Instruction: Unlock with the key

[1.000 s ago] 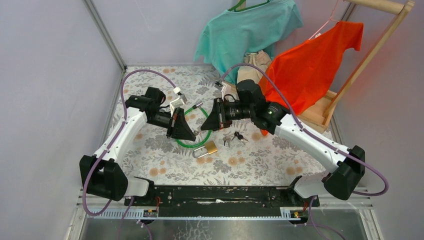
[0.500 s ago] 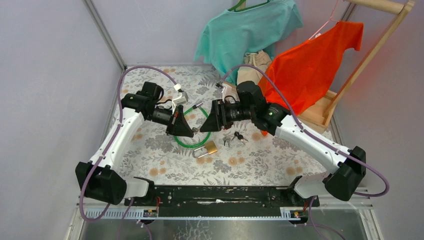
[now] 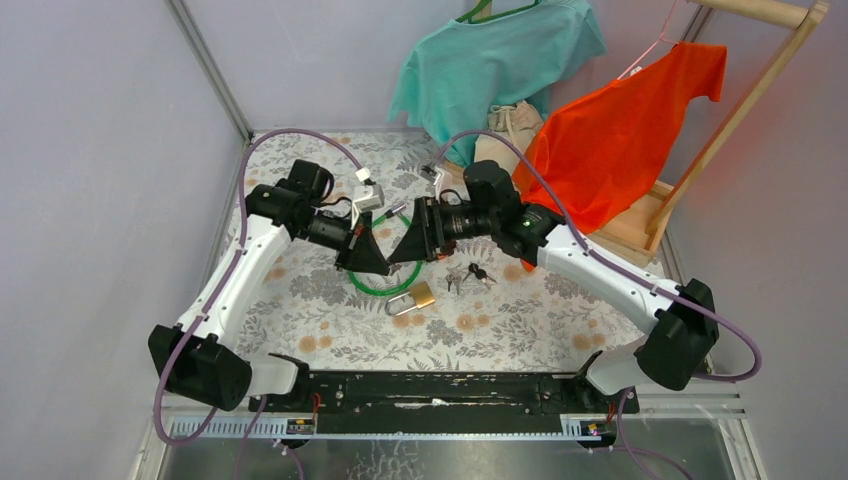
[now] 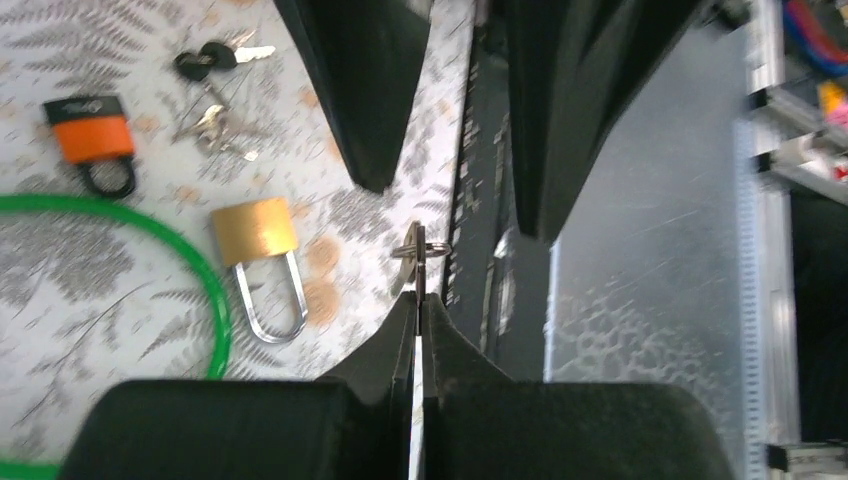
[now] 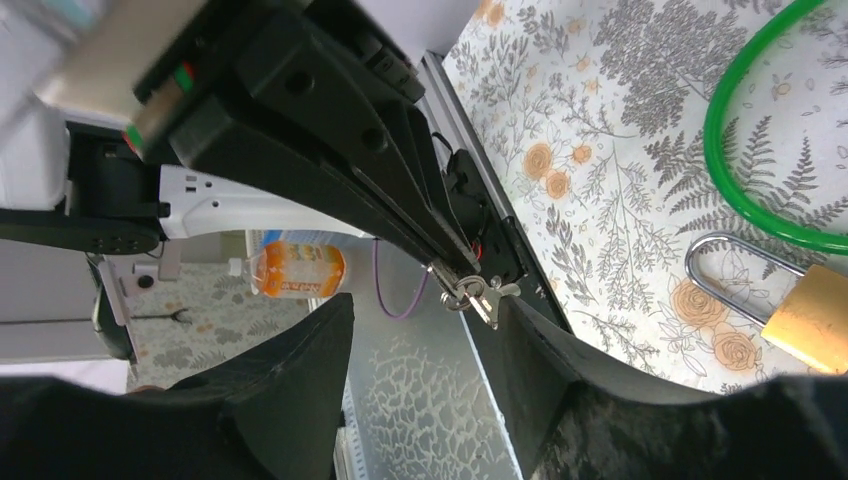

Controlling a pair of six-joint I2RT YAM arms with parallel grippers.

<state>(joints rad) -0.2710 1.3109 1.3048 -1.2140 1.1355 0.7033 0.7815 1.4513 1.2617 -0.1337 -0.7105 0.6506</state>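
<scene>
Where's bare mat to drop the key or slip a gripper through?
Free: the near strip between the brass padlock and the base rail; also left of the green cable loop. Crowded: centre, where loose keys, left gripper and right gripper bunch.

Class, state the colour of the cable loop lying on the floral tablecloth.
Bright green. The thin plastic-coated cable loop shows best in the left wrist view.

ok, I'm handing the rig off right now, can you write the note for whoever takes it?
Left gripper: shut on the key, pinched at its fingertips, off the table.
Right gripper: open, jaws either side of the key, not gripping it.
Brass padlock and orange padlock lie on the table by the green cable; both look shut.
Done: key picked up.
Left: insert key, turn, open the shackle.
</scene>
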